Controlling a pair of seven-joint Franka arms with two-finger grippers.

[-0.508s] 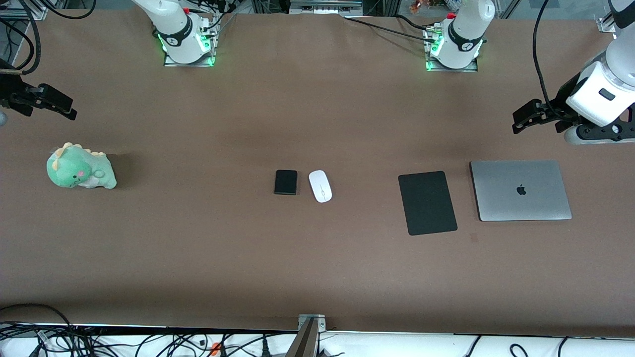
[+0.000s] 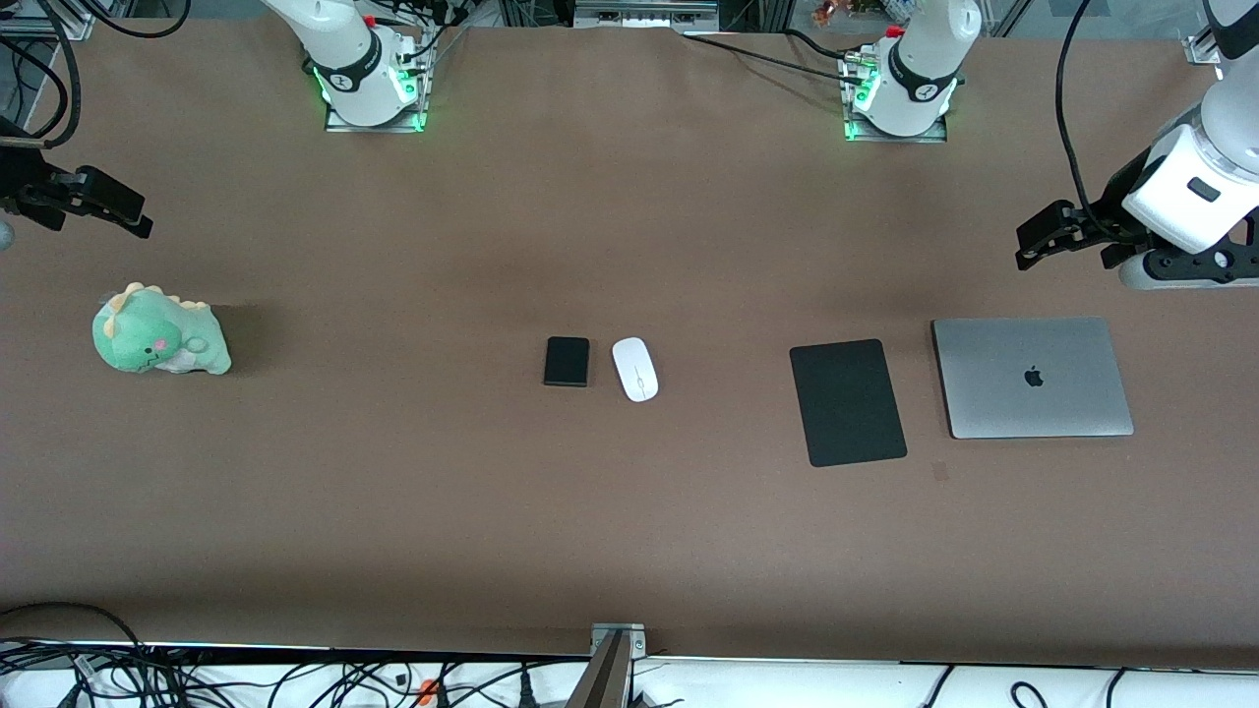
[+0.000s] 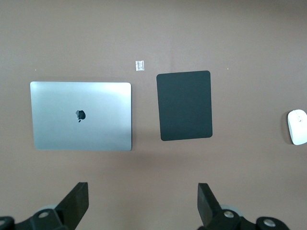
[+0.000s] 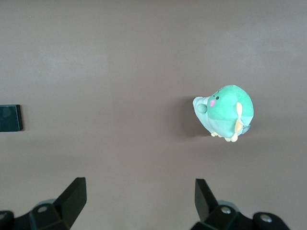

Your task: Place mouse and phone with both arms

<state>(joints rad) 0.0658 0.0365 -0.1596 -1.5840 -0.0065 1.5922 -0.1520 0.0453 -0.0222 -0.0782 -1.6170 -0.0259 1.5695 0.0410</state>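
The grey laptop (image 2: 1033,377), right of frame centre, shows an Apple logo (image 2: 1034,377). The left gripper (image 2: 1041,236) and right gripper (image 2: 123,211) are released, holding nothing.

Two white arms (image 2: 925,54) have black bands and round bases (image 2: 369,93) that glow green. Black cables run from them. Each hand is black: the left hand (image 2: 1045,238), the right hand (image 2: 103,206). Small silver screws sit by the fingers (image 3: 76,203).
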